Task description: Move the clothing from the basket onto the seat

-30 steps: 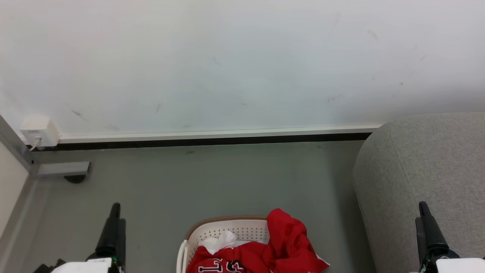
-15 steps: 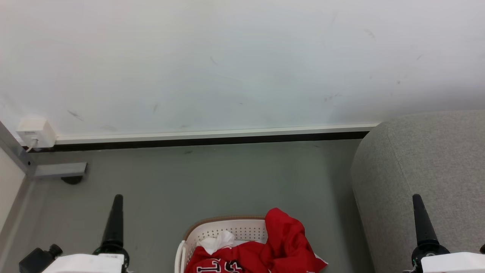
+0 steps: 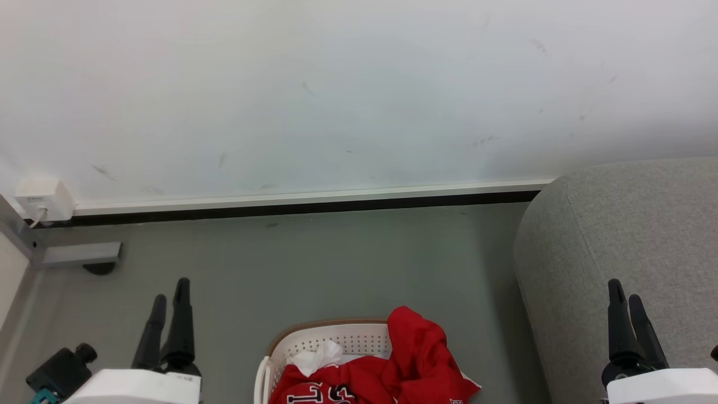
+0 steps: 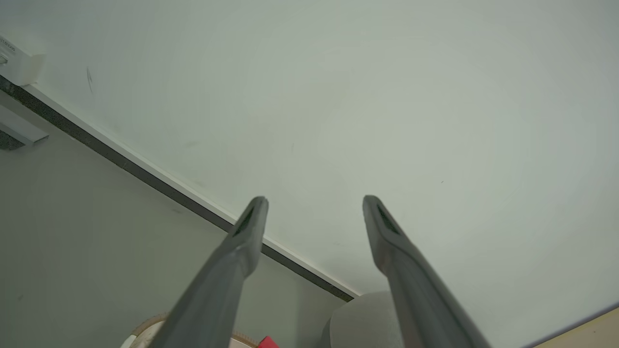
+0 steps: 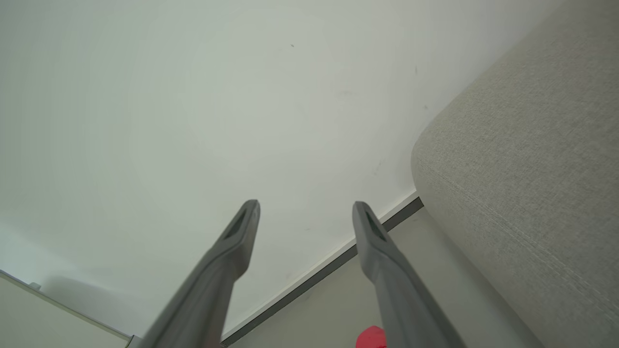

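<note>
– Left tool (image 3: 171, 289) and right tool (image 3: 624, 290) both parted, empty.
– What worries you?
– Red jerseys (image 3: 392, 373) heaped in the laundry basket (image 3: 331, 328), one draped over its rim; I fear a snag would tip it. Grey sofa (image 3: 617, 224) beyond, right.

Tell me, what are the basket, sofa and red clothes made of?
The basket looks like smooth white plastic: moulded holes, brown rim. The sofa seems matte grey woven fabric; weave and a seam show. The clothes look like thin soft red cloth, crumpled in folds; the fibre I cannot tell.
</note>
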Motion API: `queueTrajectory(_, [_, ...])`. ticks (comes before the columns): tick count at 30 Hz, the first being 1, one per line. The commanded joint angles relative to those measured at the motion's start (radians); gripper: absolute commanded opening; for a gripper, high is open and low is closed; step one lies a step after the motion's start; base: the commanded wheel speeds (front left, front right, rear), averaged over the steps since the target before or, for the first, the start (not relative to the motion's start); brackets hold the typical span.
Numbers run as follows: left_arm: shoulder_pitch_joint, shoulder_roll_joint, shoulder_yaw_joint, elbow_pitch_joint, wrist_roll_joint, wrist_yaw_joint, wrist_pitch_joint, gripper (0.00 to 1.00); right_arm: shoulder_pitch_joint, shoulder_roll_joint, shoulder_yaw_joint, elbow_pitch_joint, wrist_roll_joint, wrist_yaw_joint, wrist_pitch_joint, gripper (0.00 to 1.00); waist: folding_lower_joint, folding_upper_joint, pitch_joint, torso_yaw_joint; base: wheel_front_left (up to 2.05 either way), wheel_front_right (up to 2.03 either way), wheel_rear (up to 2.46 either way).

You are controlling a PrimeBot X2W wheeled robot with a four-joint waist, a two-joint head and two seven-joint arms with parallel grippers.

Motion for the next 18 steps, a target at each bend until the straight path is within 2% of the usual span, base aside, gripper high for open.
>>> queueTrajectory(1, [-0.011,0.015,-0.001,-0.018,0.053,-0.005,-0.011,1.0,-0.022,-0.01,0.003,-0.018,-0.048,-0.001,-0.01,1.0,0.0,0.0,0.001,-0.001,0.0,0.0,0.0])
queueTrajectory(5, [-0.007,0.019,-0.008,-0.022,0.135,-0.002,-0.023,1.0,-0.025,-0.011,0.023,-0.02,-0.131,-0.001,-0.023,1.0,0.0,0.0,0.001,-0.006,0.0,0.0,0.0])
queueTrajectory(9, [-0.001,0.024,-0.02,-0.016,0.209,0.021,-0.036,1.0,-0.023,-0.011,0.046,-0.018,-0.207,-0.001,-0.036,1.0,0.0,0.0,0.0,-0.011,0.0,0.0,0.0])
queueTrajectory(18, [0.011,0.037,-0.036,0.011,0.316,0.059,-0.06,1.0,-0.02,-0.012,0.089,0.003,-0.363,-0.001,-0.06,1.0,0.0,0.0,-0.005,-0.019,0.0,0.0,0.0])
